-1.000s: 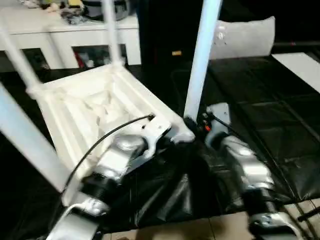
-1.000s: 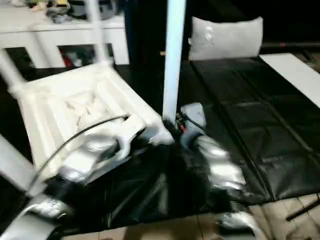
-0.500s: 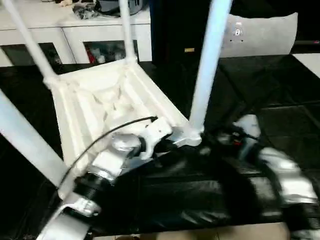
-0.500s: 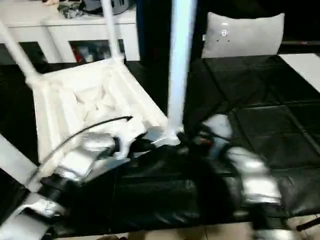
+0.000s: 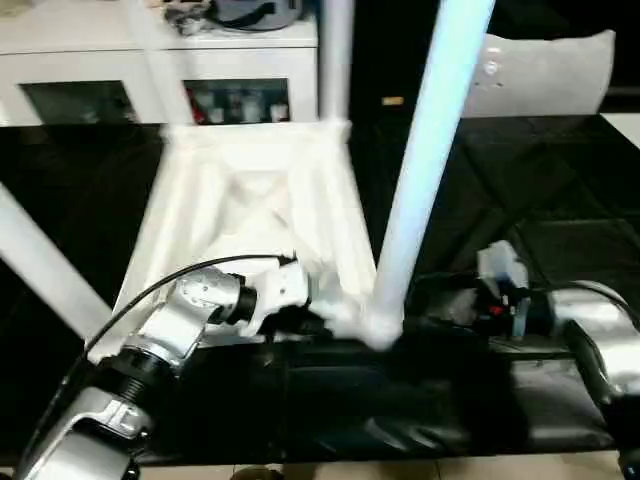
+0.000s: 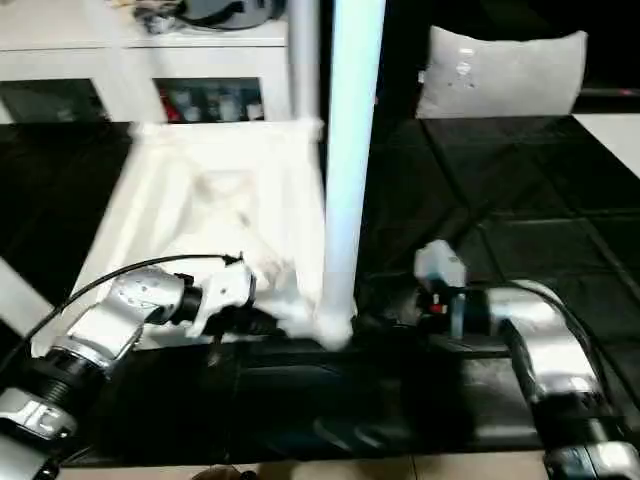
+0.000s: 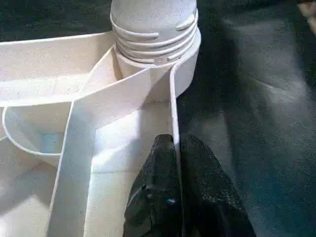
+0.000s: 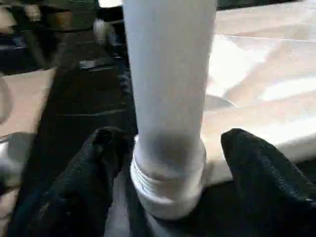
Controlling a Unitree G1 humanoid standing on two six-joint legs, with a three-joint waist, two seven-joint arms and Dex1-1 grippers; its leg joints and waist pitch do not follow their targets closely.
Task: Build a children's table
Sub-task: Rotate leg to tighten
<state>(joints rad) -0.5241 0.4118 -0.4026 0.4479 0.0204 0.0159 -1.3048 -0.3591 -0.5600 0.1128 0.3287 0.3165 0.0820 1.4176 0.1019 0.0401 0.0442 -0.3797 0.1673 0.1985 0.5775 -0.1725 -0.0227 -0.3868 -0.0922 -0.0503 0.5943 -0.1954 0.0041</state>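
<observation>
The children's table lies upside down on the black mat, its white ribbed tabletop (image 5: 250, 200) facing up. White legs stand in its corner sockets: the near one (image 5: 425, 180), one at the back (image 5: 335, 60), one at the left (image 5: 40, 270). My left gripper (image 7: 174, 144) is shut on the tabletop's thin rim wall, just beside the near leg's threaded socket (image 7: 155, 44). My right gripper (image 8: 170, 145) is open, with a black finger (image 8: 101, 153) on either side of the near leg's base. Its silver forearm (image 5: 590, 320) reaches in from the right.
A white cabinet with glass doors (image 5: 200, 70) stands behind the table, with clutter on top. A grey panel stands at the back right on the mat (image 5: 520, 190). A strip of tiled floor (image 5: 420, 466) shows at the near edge.
My right gripper has opened wider and now straddles the near leg's base; its forearm has swung out to the right. The camera has shifted. My left gripper keeps its hold.
</observation>
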